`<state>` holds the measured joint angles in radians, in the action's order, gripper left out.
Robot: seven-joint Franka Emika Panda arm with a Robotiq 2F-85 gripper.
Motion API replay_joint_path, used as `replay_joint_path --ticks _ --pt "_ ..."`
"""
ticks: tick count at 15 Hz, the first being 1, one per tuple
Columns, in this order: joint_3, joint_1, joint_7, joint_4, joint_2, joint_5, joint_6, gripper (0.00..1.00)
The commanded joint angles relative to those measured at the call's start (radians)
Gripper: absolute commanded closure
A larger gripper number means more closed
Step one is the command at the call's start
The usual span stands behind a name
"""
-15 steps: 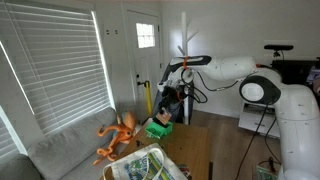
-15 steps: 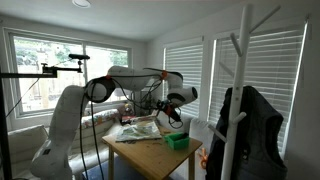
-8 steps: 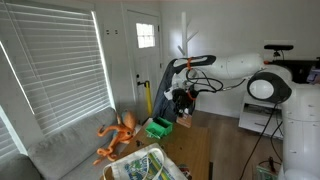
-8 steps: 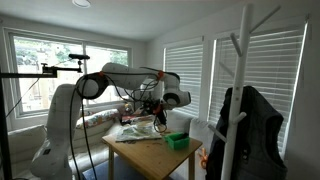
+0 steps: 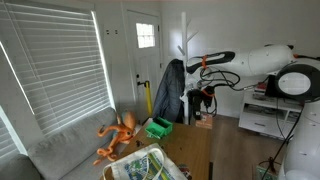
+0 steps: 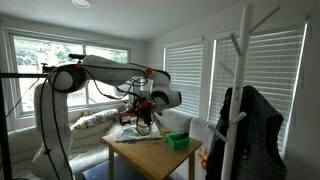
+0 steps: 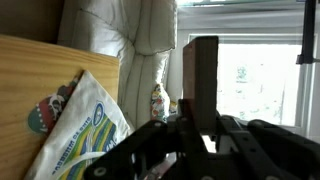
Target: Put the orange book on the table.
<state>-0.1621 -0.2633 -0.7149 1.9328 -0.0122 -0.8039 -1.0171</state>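
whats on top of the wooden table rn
A green box and a printed bag lie on the table. Anything under the bag is hidden.

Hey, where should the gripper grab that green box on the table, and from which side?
Probably across the shorter width of the green box, coming straight down from above. It sits low and flat near the table corner, with open space overhead in both exterior views. The gripper looks shut on the book, so that would go down first.
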Motion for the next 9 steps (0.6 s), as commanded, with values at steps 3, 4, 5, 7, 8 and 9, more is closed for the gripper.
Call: replay_joint_path --ticks 3,4,5,7,8,9 --pt "-0.041 0.018 0.079 0.073 -0.07 0.024 -0.025 0.81" --pt "-0.043 0.019 0.087 0.086 -0.083 0.026 -0.032 0.81" --pt "-0.043 0.019 0.092 0.092 -0.088 0.026 -0.035 0.81" --pt "-0.04 0.021 0.101 0.098 -0.072 0.03 -0.04 0.95" --pt "-0.034 0.022 0.134 0.118 -0.073 0.059 -0.071 0.95" --pt "-0.031 0.024 0.144 0.131 -0.071 0.079 -0.093 0.95"
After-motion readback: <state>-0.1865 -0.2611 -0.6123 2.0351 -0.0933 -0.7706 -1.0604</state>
